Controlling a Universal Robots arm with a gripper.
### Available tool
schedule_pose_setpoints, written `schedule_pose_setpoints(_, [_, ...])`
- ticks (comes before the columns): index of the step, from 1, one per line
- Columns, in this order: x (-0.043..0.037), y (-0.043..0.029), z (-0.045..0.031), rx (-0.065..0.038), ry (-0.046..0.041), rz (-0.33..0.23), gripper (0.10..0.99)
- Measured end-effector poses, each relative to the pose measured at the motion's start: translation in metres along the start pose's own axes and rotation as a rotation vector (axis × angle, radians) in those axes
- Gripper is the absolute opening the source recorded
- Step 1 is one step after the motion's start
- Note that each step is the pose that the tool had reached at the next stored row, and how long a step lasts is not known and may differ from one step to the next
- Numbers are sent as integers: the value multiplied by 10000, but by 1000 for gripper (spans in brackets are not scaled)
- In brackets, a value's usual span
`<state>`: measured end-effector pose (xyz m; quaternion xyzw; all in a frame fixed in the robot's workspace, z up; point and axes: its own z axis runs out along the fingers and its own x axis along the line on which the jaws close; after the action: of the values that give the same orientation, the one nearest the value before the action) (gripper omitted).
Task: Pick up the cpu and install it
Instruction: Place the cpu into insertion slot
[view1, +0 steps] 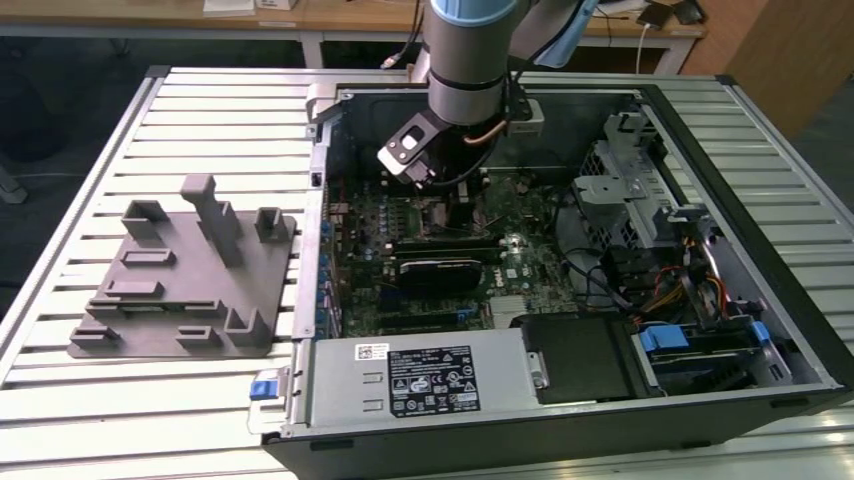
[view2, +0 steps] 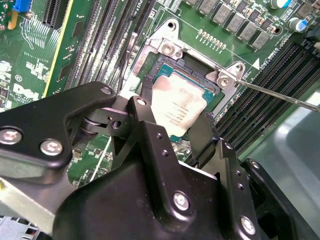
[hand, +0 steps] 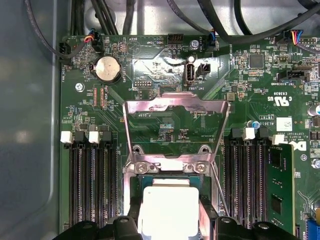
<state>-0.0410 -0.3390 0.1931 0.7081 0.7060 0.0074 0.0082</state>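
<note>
Exterior view: the robot arm (view1: 467, 60) reaches down into an open computer case (view1: 747, 200) lying on its side on a slatted metal tabletop (view1: 200, 100). A grey plastic tray (view1: 174, 300) with upright posts stands on the tabletop just beside the case, on the exterior view's left. The power supply (view1: 414, 380) occupies the near edge of the case.

Second wrist view: the hand (view2: 172, 112) is set over the processor socket (view2: 167, 50) of the green motherboard (view2: 90, 45). Its two black fingers (view2: 142, 117) are drawn narrow and grip the cpu (view2: 177, 107) by opposite edges. The cpu's silver top faces up, and it lies within the socket's metal frame. Whether it sits fully flat in the socket cannot be told. A thin metal lever (view2: 280, 95) runs outward from one corner of the socket.

First wrist view: the cpu (hand: 167, 210) appears as a bright square between the fingers (hand: 132, 217). The socket's load plate (hand: 175, 107) is swung open and stands clear of the chip. Rows of memory slots (hand: 90, 185) flank the socket on both sides, and one memory module (hand: 280, 185) is fitted well apart from it. A round coin battery (hand: 108, 68) sits on the board beyond the load plate, near black cables (hand: 240, 30) at the board's edge.
</note>
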Motion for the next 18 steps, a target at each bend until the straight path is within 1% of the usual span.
schedule_pose_setpoints(18, [0, -3, -14, -4, 1, 0, 529])
